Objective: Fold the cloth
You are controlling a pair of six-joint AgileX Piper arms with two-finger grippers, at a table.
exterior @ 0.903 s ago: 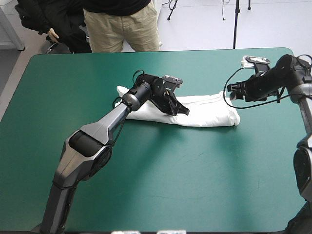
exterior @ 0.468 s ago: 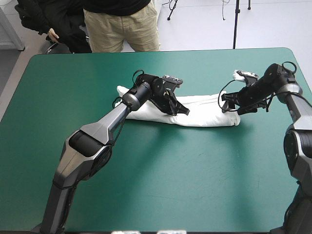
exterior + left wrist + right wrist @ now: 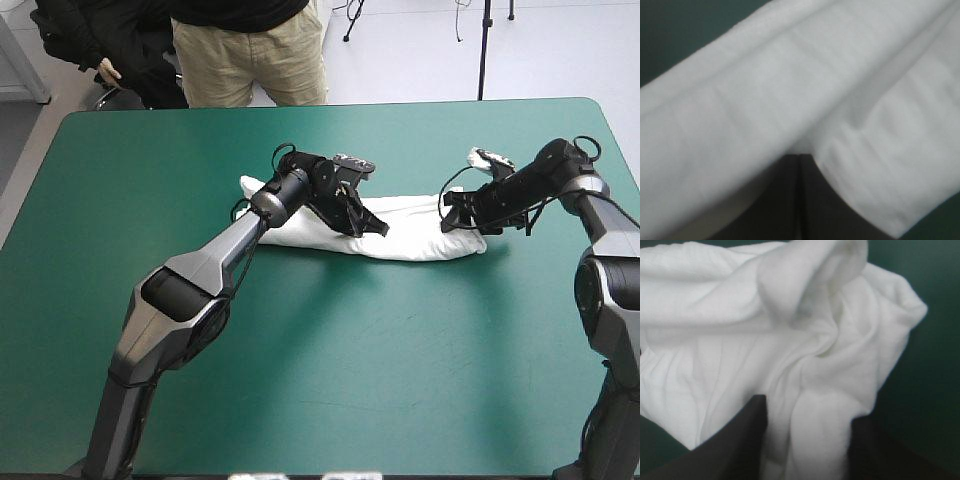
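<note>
Nearest the camera in the high view, the teal-green table cover (image 3: 350, 380) lies bare from 6 o'clock up to the middle. Just past the middle, the white short-sleeved T-shirt (image 3: 415, 240) lies as a long folded bundle running from 9 to 3 o'clock across the table. The left gripper (image 3: 378, 228), with its two broad black fin-shaped fingers, rests on the bundle's middle. In the left wrist view, these fingers (image 3: 785, 200) are pressed together in one pointed arch, their tip tucked against a soft fold of the T-shirt (image 3: 790, 90) that fills almost everything ahead. At the bundle's 3 o'clock end, the right gripper (image 3: 448, 215) reaches in from the table's right side. In the right wrist view, its black fingers (image 3: 740, 440) are closing on a thick, crumpled bunch of the T-shirt (image 3: 740, 315) between them, with the teal-green cover showing beside the cloth.
</note>
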